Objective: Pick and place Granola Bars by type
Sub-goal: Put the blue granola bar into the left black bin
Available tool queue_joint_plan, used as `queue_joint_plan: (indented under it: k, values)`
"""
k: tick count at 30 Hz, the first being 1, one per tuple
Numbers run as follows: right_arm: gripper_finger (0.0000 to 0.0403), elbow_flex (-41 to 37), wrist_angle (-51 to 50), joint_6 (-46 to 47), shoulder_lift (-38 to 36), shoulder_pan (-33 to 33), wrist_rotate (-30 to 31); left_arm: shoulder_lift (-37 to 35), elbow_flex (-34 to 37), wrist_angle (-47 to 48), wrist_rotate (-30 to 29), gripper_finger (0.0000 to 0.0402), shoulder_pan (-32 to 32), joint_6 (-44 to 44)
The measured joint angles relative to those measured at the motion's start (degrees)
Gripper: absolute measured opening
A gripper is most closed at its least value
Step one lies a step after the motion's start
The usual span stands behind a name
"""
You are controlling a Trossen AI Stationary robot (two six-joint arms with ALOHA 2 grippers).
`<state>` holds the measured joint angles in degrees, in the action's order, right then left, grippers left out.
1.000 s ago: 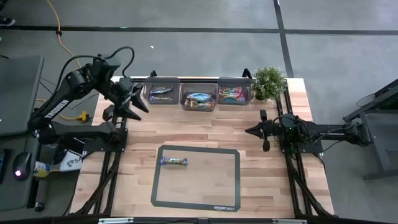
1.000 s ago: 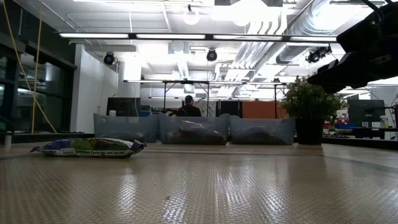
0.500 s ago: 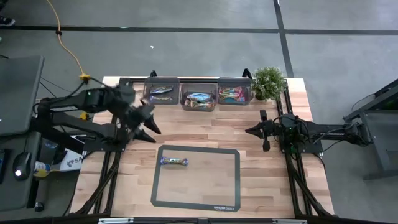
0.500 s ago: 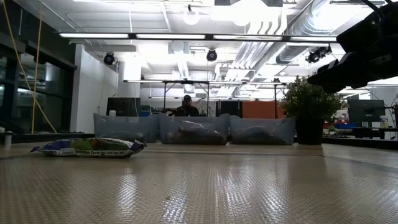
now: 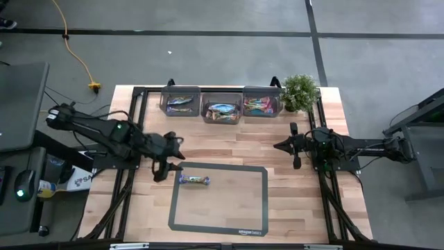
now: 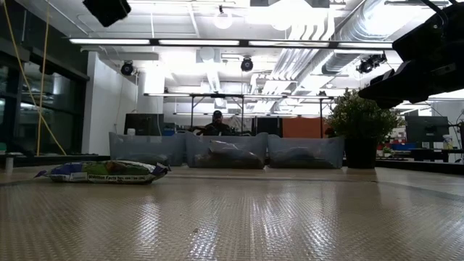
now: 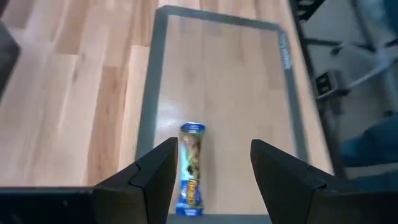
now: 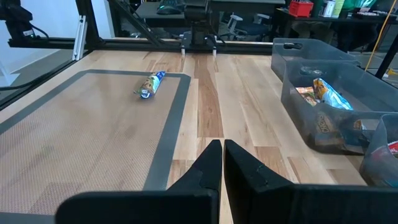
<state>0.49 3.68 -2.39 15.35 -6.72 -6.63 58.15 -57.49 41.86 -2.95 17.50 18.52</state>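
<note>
One blue-wrapped granola bar (image 5: 194, 180) (image 7: 192, 180) (image 8: 151, 84) lies flat on the dark-bordered mat (image 5: 229, 205), near its far left corner. My left gripper (image 5: 168, 165) (image 7: 211, 171) hangs open above the mat's left edge, tipped down toward the bar and clear of it; in the left wrist view the bar shows between the two fingers, farther off. At the table's right side my right gripper (image 5: 281, 146) (image 8: 222, 158) is shut on nothing and points toward the left. More granola bars lie in three clear grey bins (image 5: 222, 109) at the far edge.
A potted plant (image 5: 300, 92) stands right of the bins at the far right corner. Bare wood lies between the bins and the mat. In the low view, a person (image 6: 217, 125) sits in the room beyond the bins.
My left arm has swung from beside the far left bin toward the table's near edge and down, to the mat's far left corner. Its gripper has tipped to point downward at the bar and stayed open. The bar has not moved.
</note>
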Motion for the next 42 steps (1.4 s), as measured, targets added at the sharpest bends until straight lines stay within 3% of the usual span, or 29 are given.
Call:
queue_joint_plan:
  k: [6, 23, 27, 36, 42]
  values:
    - [0.0, 0.0, 0.1, 0.0, 0.0, 0.0, 0.0, 6.6, -0.1, 0.1, -2.6, 0.0202, 2.9, 0.6]
    - [0.0, 0.0, 0.3, 0.0, 0.0, 0.0, 0.0, 25.4, -0.1, 2.2, -0.4, 0.0206, 2.8, 1.2]
    - [0.0, 0.0, 0.3, 0.0, 0.0, 0.0, 0.0, 28.1, -0.1, 0.5, 0.8, 0.0231, 2.8, 0.4]
    - [0.0, 0.0, 0.3, 0.0, 0.0, 0.0, 0.0, 32.4, -0.2, -2.8, 2.6, 0.033, 2.8, -0.7]
    - [0.0, 0.0, 0.4, 0.0, 0.0, 0.0, 0.0, 35.8, -0.2, -3.5, 1.8, 0.0344, 2.8, -0.7]
